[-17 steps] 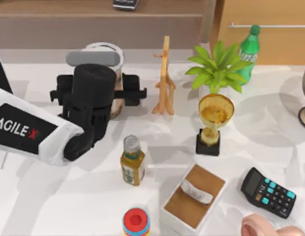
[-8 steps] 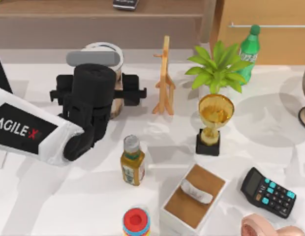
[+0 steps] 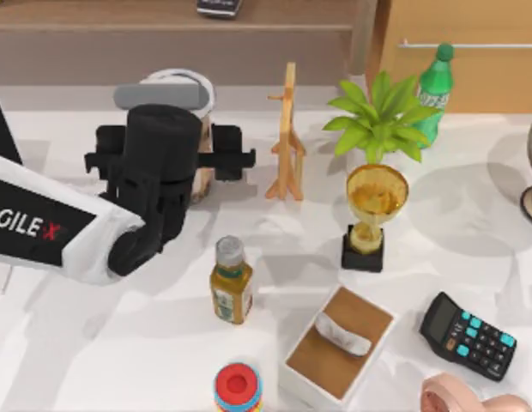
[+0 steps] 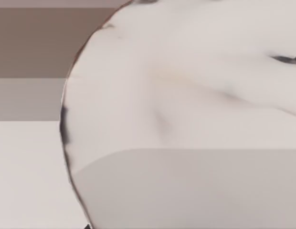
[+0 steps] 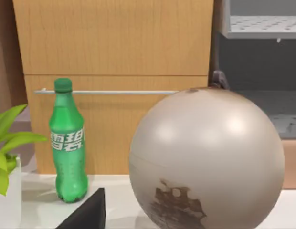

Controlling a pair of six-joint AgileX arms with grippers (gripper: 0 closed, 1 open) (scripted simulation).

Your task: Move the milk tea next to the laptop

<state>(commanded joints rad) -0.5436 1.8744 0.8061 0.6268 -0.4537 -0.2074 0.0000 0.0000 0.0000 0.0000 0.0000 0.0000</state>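
Left jaws [image 3: 196,154] around milk tea [image 3: 184,86]

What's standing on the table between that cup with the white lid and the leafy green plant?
In the top view, a wooden stand rises between the milk tea and the potted plant, apart from both. The left end effector is at the cup.

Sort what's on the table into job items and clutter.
Job: milk tea, left claw around it, laptop at left edge.
Clutter: amber bottle, trophy, calculator, plant, green bottle, wooden stand, globe.
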